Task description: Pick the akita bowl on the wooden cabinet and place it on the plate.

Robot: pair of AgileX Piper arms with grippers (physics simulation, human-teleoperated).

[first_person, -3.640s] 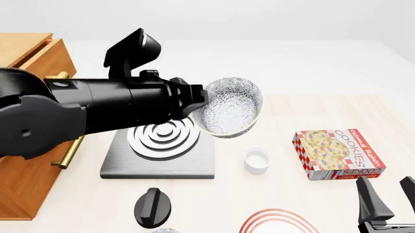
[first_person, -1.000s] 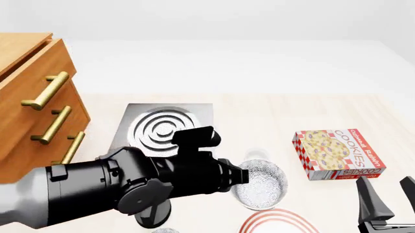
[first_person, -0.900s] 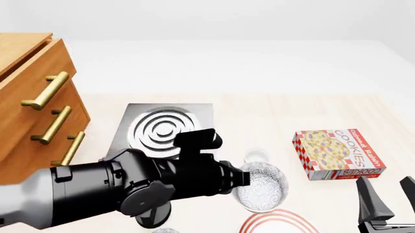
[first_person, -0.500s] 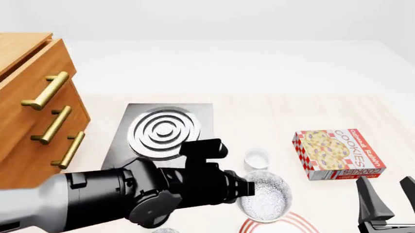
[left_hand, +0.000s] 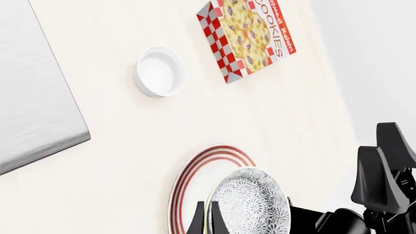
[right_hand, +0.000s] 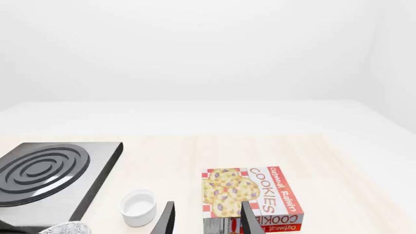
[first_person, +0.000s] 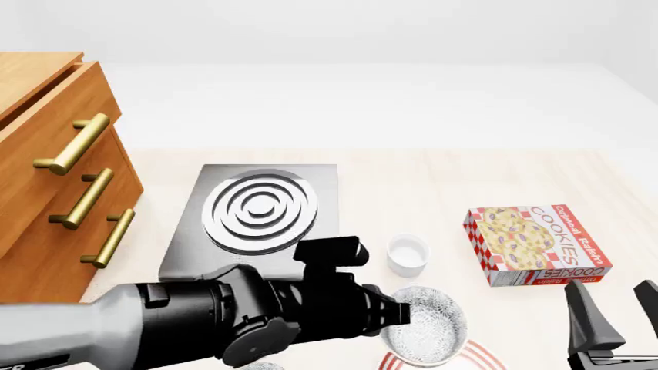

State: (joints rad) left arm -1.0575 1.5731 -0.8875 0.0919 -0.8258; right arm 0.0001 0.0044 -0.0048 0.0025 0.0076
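- The left gripper [left_hand: 205, 222] is clamping the rim of the akita bowl [first_person: 424, 334], holding it over the plate [left_hand: 195, 178].
- The right gripper [right_hand: 206, 219] is idling, fingers parted, nothing between them.
- Recommended: centre the bowl inside the red rings, lower level until seated, then release.

Cookie box [right_hand: 250, 197]: top face reads "Oatmeal Raisin COOKIES" in red. Same words appear sideways in front view [first_person: 537, 243]. No other legible text.

Akita bowl [first_person: 424, 335] over the plate [first_person: 476, 358], cup [first_person: 407, 254] behind them.
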